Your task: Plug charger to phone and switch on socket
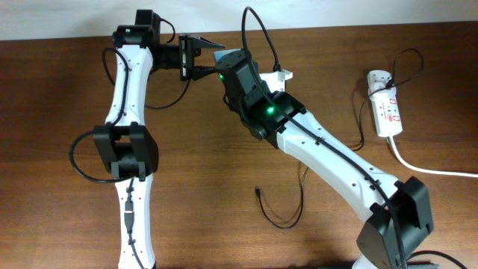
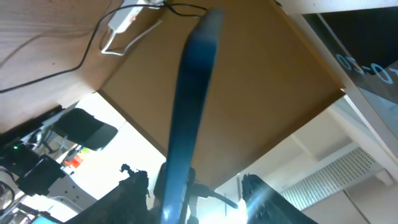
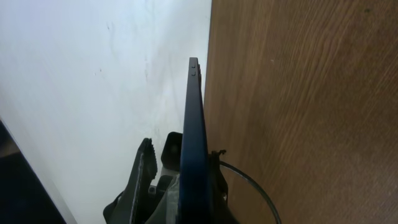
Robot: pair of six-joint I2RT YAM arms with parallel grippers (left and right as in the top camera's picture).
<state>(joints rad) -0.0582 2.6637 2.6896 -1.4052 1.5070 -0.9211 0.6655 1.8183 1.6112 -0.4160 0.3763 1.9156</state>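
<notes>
The phone (image 1: 213, 45) is held off the table near the back edge and shows edge-on as a slim blue slab in the left wrist view (image 2: 193, 93) and the right wrist view (image 3: 194, 124). My right gripper (image 1: 222, 67) (image 3: 180, 180) is shut on its near end. My left gripper (image 1: 203, 58) (image 2: 199, 199) is open, its fingers spread on either side of the phone. The charger's thin black cable (image 1: 287, 220) lies on the table, its plug tip (image 1: 258, 191) free, its white adapter (image 1: 377, 77) in the socket (image 1: 385, 112) at the far right.
The socket's thick white cord (image 1: 426, 168) runs off the right edge. The socket also shows far off in the left wrist view (image 2: 124, 18). The table's back edge (image 1: 314, 30) is just behind the phone. A robot cable (image 3: 249, 186) loops beside my right gripper.
</notes>
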